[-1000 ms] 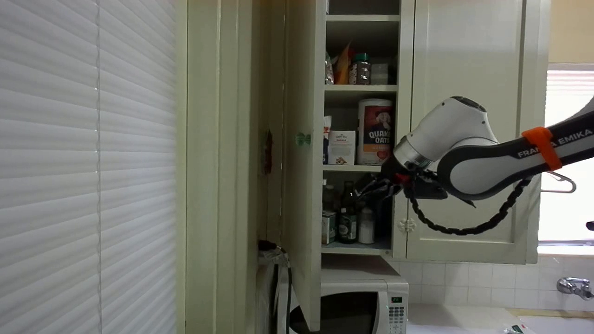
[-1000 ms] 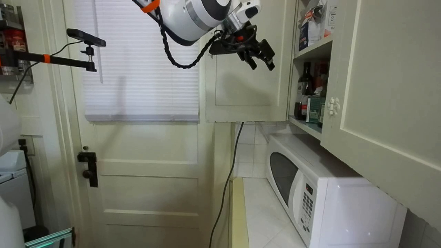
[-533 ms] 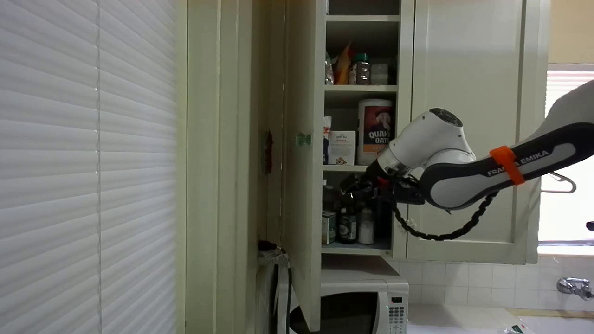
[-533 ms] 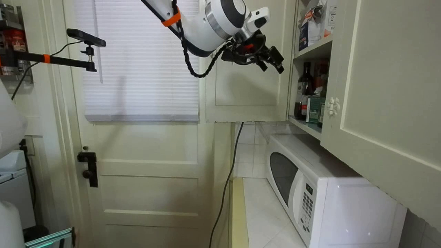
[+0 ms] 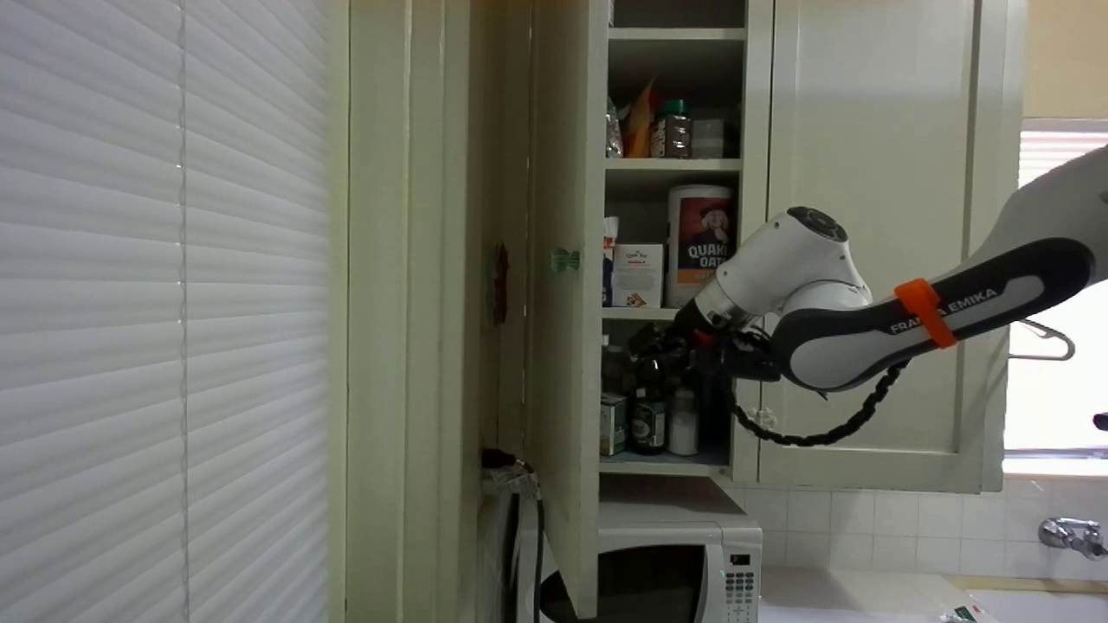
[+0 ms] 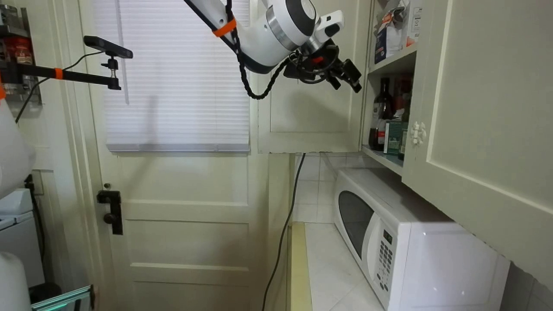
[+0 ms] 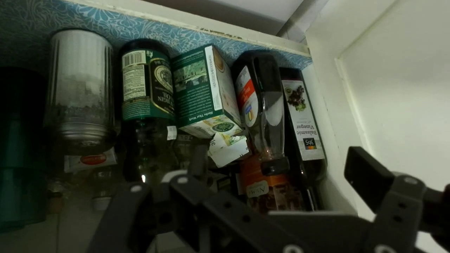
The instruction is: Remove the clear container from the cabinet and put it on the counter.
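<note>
The cabinet (image 5: 758, 199) stands open; its open door also shows in an exterior view (image 6: 311, 116). A clear container (image 5: 684, 421) with whitish contents stands on the lowest shelf. It shows in the wrist view (image 7: 81, 84), left of the green-labelled bottle, and is hidden behind a closed door in an exterior view. My gripper (image 6: 346, 84) is open and empty in front of the lowest shelf, above the bottle tops. In the wrist view my gripper (image 7: 284, 168) has its fingers spread, with the container left of them, not between them. The counter (image 6: 332, 268) is below; it also shows in an exterior view (image 5: 831, 593).
A green bottle (image 5: 647, 424) and a green tea box (image 7: 207, 88) stand beside the container. Dark bottles (image 7: 306, 123) stand near the cabinet's side wall. An oats canister (image 5: 699, 242) is one shelf up. A white microwave (image 6: 449, 259) sits on the counter below.
The arm has moved closer to the cabinet's opening and slightly lower, most of it in the earlier half second. The gripper stays open. The shelf items have not moved.
</note>
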{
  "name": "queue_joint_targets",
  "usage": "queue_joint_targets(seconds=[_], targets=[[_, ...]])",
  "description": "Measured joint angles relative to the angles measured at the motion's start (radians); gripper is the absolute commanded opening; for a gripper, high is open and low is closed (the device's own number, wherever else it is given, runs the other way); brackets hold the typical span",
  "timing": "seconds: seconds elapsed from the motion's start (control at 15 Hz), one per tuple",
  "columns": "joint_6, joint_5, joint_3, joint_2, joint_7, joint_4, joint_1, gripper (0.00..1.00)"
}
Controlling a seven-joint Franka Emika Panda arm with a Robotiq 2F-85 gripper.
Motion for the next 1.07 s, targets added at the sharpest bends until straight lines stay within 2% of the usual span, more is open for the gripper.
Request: queue_joint_targets(seconds=[0.07,0.27,0.67,0.8,1.07], targets=[[0.000,-0.037,-0.001,0.005,0.028,0.006,0.000,1.00],[0.000,-0.255,-0.003,0.048,0.207,0.056,-0.001,1.00],[-0.039,-0.705,-0.021,0.192,0.567,0.237,0.032,1.00],[-0.081,-0.794,-0.021,0.245,0.643,0.288,0.057,1.00],[-0.187,-0.899,-0.022,0.344,0.744,0.375,0.109,1.00]])
